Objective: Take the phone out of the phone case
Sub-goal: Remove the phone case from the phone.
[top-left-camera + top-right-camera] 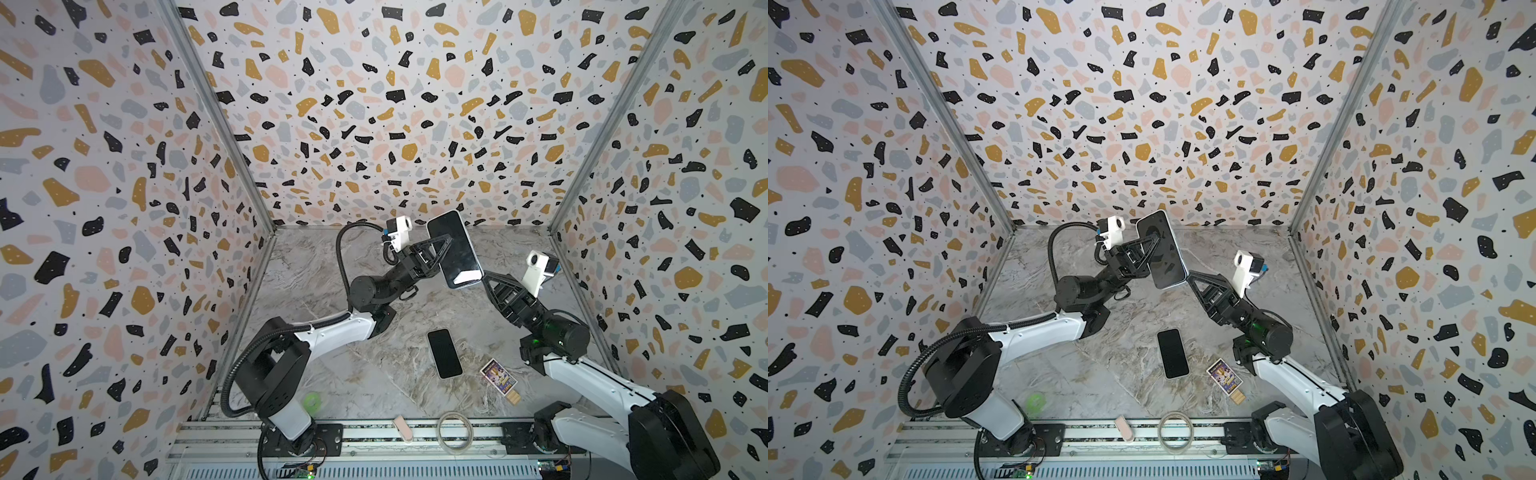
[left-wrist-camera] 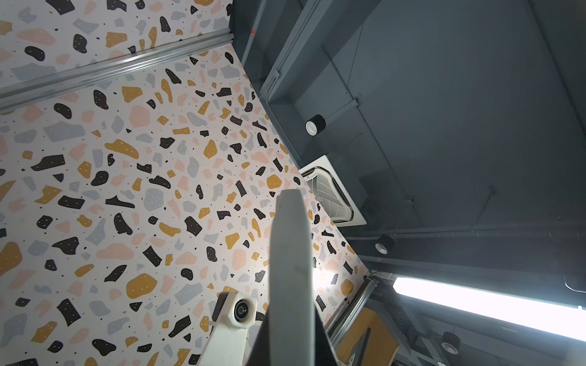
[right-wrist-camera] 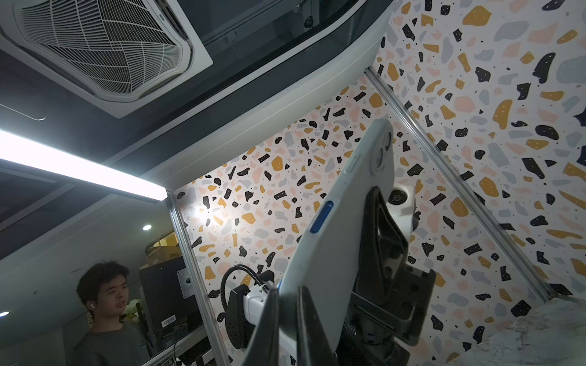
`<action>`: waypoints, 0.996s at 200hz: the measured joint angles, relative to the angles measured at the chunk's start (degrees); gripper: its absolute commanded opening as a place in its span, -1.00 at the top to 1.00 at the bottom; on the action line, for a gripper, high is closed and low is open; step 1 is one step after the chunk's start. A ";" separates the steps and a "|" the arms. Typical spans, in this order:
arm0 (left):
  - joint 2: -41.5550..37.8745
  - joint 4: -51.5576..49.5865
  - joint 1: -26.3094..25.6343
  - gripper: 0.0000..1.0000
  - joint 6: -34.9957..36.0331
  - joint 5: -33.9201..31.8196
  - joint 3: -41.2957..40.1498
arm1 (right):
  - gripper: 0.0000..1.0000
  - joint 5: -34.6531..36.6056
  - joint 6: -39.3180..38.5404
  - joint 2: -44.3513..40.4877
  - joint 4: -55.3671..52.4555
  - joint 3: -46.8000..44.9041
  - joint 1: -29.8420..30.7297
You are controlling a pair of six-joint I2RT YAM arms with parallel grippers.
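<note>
1. The phone [image 1: 459, 253] sits in its white phone case [image 3: 333, 247]. It is held in the air over the back edge of the surface [image 1: 374, 374], tilted, with the dark screen facing up.
2. The left pincer [image 1: 444, 243] is clamped across one long side of the phone case, one finger on the screen and one on the back.
3. The right pincer [image 1: 484, 277] is clamped on the case's corner nearest the front edge.
4. A second phone [image 1: 444, 353] lies flat toward the front right, with a printed card [image 1: 498, 376] near it.
</note>
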 measured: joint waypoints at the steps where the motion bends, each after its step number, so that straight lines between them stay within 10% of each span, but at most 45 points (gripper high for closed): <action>1: 0.00 0.00 0.00 1.00 0.00 0.00 0.00 | 1.00 0.00 0.00 0.02 0.00 0.00 0.00; 129: -0.04 -0.55 0.00 1.00 0.94 -3.32 -0.07 | 1.00 -1.07 0.04 4.72 0.11 -0.02 -0.09; 199: -12.46 -22.36 -0.61 1.00 17.77 -5.22 -3.34 | 0.14 -0.55 -9.29 -5.16 -17.84 -0.59 -0.09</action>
